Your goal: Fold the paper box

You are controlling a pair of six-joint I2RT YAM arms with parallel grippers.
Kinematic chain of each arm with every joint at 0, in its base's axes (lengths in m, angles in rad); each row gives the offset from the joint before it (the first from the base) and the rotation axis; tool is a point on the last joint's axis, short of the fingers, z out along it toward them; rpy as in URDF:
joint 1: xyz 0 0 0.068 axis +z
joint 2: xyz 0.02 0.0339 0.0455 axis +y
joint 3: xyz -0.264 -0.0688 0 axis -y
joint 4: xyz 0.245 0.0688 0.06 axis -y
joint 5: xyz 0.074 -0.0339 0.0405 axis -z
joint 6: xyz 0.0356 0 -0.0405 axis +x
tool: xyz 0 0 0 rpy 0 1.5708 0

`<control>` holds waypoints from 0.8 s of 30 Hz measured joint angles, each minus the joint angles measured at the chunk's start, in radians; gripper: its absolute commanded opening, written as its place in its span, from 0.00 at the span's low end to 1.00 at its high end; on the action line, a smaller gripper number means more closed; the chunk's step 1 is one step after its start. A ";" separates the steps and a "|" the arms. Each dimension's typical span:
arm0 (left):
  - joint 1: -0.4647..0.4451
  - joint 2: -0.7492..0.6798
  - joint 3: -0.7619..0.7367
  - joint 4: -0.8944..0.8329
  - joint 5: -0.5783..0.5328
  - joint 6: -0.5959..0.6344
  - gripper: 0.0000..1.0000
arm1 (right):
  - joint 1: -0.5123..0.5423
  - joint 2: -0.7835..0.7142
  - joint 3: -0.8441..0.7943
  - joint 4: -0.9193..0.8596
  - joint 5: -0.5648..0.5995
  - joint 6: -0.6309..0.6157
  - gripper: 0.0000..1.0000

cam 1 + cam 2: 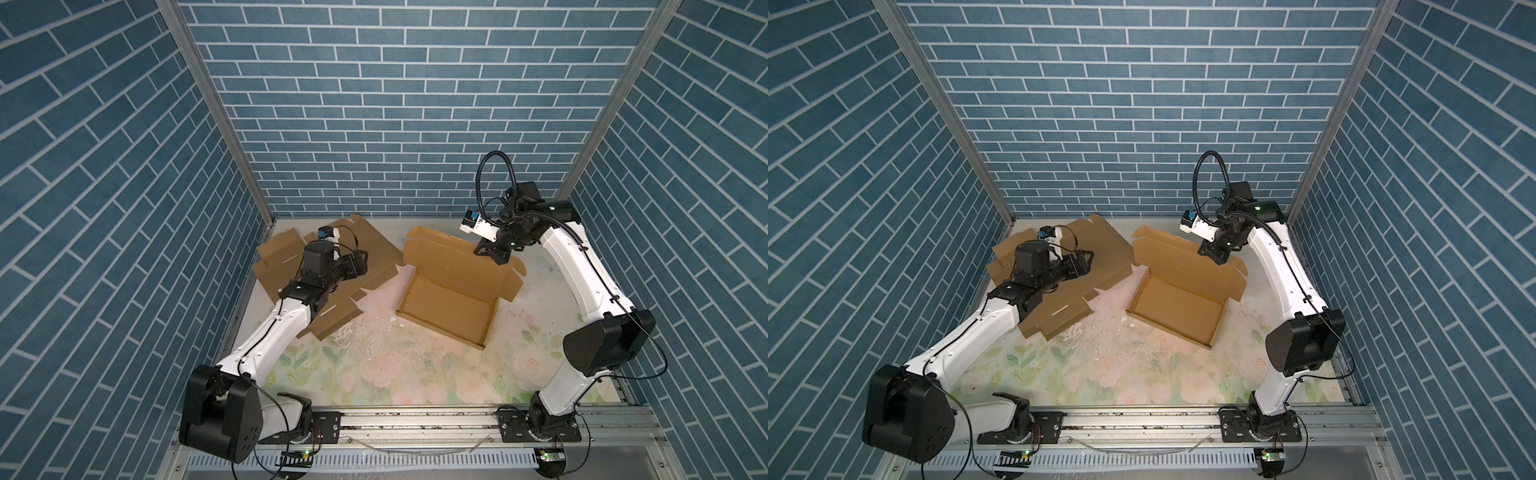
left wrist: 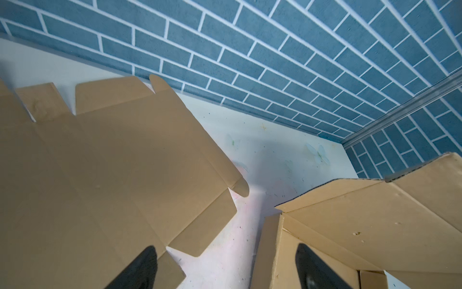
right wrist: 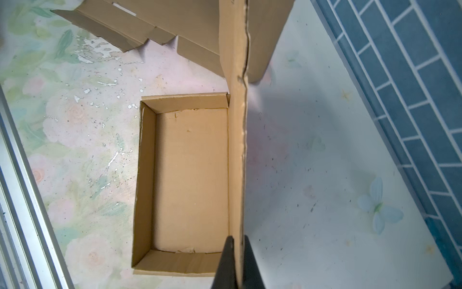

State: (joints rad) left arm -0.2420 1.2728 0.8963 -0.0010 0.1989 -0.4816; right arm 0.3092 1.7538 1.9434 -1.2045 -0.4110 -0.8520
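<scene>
Right of centre in both top views, the paper box [image 1: 446,309] [image 1: 1177,309] sits on the floral tabletop [image 1: 395,374] with its tray already formed: four low walls stand around a flat floor. Its lid [image 1: 453,257] rises from the tray's far side, tilted a little back toward the blue brick wall [image 1: 395,104].

The right end effector [image 1: 493,254] comes down onto the lid's upper edge near its right end. The right wrist view shows its two black fingers [image 3: 226,262] pinched narrow on that edge, one on each face of the cardboard, with the open tray beside the lid.

A flat cardboard sheet [image 1: 374,245] lies unfolded at centre left of both top views, close to the box's left corner, partly under the left arm. The left end effector [image 1: 361,266] hovers over the sheet's right part. In the left wrist view it [image 2: 225,247] is spread wide and holds nothing; one finger shows against the sheet [image 2: 112,162], the other against the box's near wall.
</scene>
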 measured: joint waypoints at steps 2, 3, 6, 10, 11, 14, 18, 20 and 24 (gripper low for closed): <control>0.029 0.003 0.000 0.011 0.034 0.000 0.89 | 0.013 0.042 0.044 0.000 -0.007 -0.026 0.12; 0.040 0.006 0.000 0.014 0.048 0.004 0.88 | 0.019 0.066 0.064 0.003 -0.008 -0.039 0.14; 0.050 0.008 0.000 0.011 0.071 0.032 0.88 | 0.029 0.110 0.072 0.020 -0.005 -0.066 0.33; 0.049 -0.004 0.000 -0.016 0.069 0.102 0.89 | 0.030 0.116 0.063 0.068 -0.001 -0.074 0.49; 0.049 -0.009 0.000 -0.026 0.065 0.122 0.90 | 0.030 0.107 0.056 0.084 -0.001 -0.073 0.51; 0.049 -0.027 0.003 -0.060 0.055 0.186 0.95 | 0.030 0.060 0.019 0.134 -0.001 -0.061 0.54; 0.054 -0.031 0.039 -0.100 0.065 0.259 0.95 | 0.021 -0.060 -0.079 0.237 0.002 -0.006 0.55; 0.058 -0.027 0.064 -0.113 0.086 0.293 0.93 | 0.015 -0.141 -0.149 0.310 0.017 0.061 0.55; 0.054 0.001 0.129 -0.124 0.157 0.381 0.92 | -0.024 -0.305 -0.281 0.455 0.074 0.248 0.56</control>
State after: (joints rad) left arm -0.1879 1.2739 1.0252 -0.1249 0.3561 -0.1001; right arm 0.2855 1.4487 1.6627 -0.7490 -0.3374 -0.6041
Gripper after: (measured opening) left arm 0.923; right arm 0.556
